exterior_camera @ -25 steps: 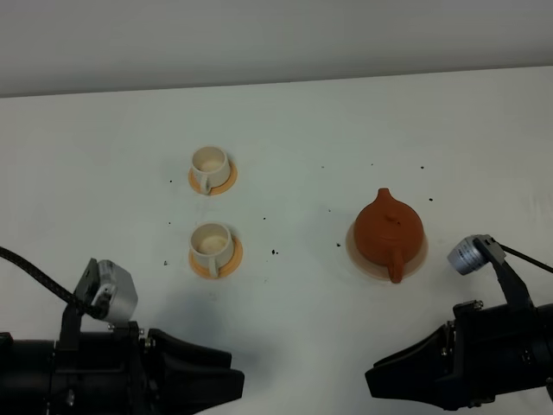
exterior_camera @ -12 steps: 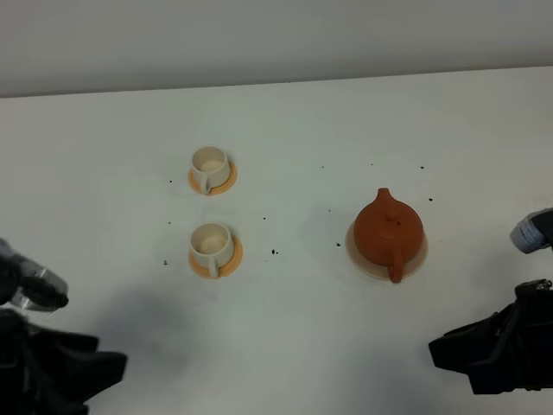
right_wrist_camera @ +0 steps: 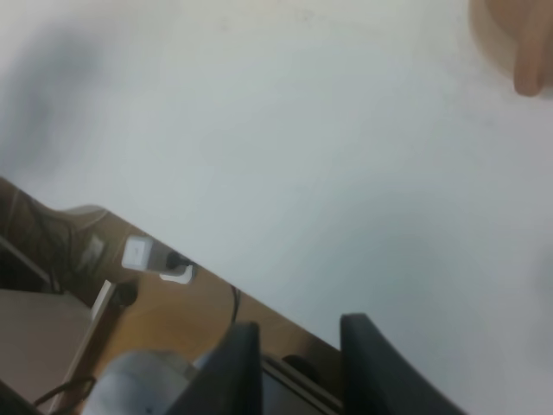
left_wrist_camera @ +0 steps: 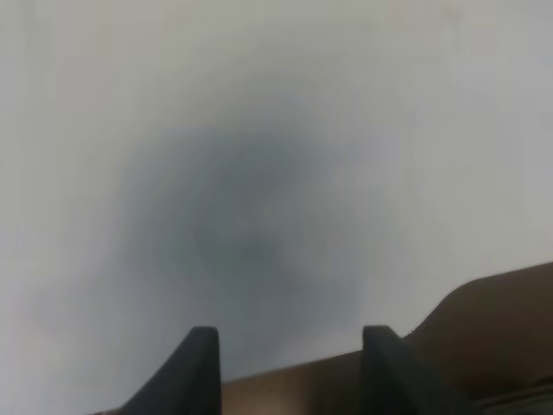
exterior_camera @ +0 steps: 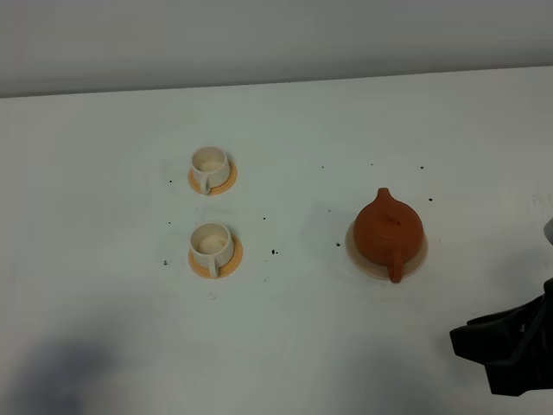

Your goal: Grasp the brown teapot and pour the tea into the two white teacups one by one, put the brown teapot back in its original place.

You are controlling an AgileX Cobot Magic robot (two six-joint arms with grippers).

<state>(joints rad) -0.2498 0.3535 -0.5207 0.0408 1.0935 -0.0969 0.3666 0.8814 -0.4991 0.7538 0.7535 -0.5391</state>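
Absent from the high view at far left: the left gripper, seen only through its own wrist camera. Fingers parted, nothing between them, poised low by the near edge of the table.

Left of centre, noted the far white teacup and the near white teacup, one behind the other. Both upright, each seated on an orange disc, both looking dry inside.

Right of centre, found the brown teapot squarely on its beige coaster, lid on, spout pointing away, loop handle turned toward the near edge.

At far right, low in the view: the right gripper, jaws apart with a narrow gap, holding nothing, well short of the teapot.

Judged to be at the opening step — approach for the grasp, pouring not yet begun. Next move calls for reaching forward and inward to that handle, jaws set to straddle the loop.

Bare table along that path. Teapot well apart from both cups, leaving an open lane for the carry across — only small dark specks between. All pieces well clear of the table's edges.
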